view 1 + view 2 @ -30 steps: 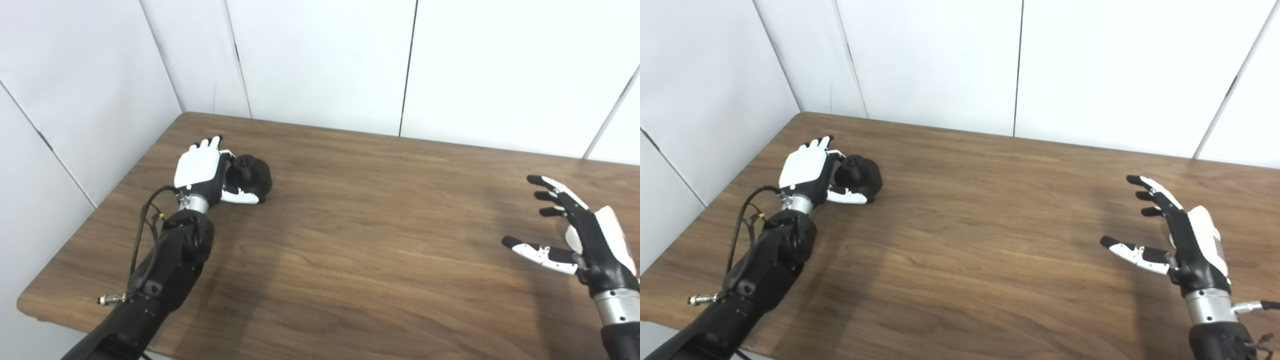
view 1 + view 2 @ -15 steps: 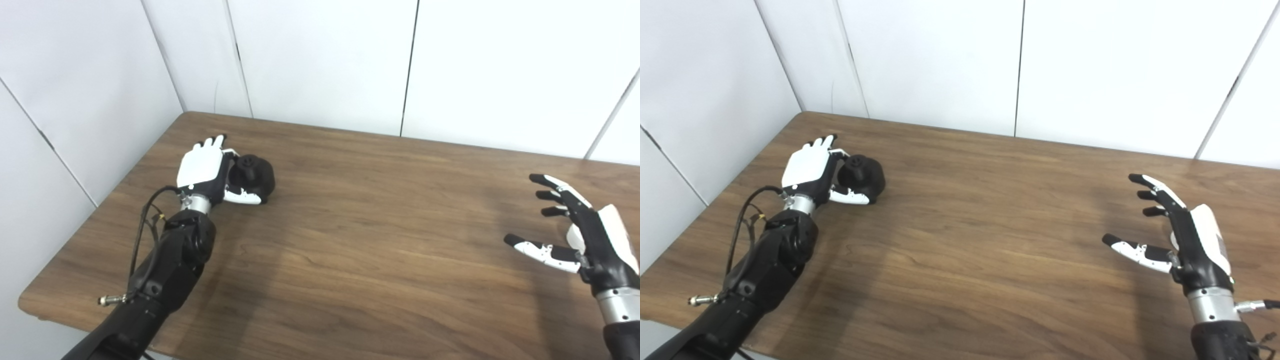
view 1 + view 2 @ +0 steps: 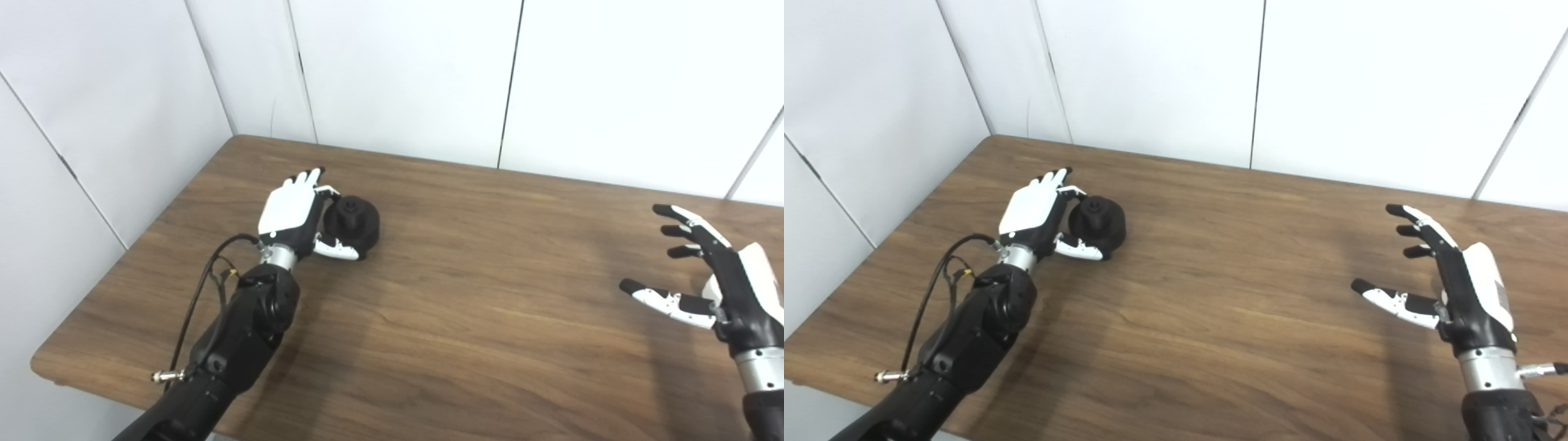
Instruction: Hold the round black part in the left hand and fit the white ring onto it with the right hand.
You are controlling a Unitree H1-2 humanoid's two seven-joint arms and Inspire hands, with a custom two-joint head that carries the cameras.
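The round black part (image 3: 357, 224) sits at the table's far left, a small knob on its top. My left hand (image 3: 288, 211) is wrapped around its left side: the fingers curl over the far side and the white thumb (image 3: 335, 248) lies along the near side. I cannot tell whether the part rests on the wood or is lifted slightly. My right hand (image 3: 1458, 288) hovers at the right side of the table, open, fingers spread, palm facing left, holding nothing. Part of the white ring shows behind that hand.
The brown wooden table (image 3: 490, 306) stands in a corner of white wall panels (image 3: 398, 73). A black cable (image 3: 205, 288) loops off my left forearm near the table's left edge.
The camera has shifted a little. Beyond that, my left hand and the black part have moved together to the right across the table. The right hand has barely moved.
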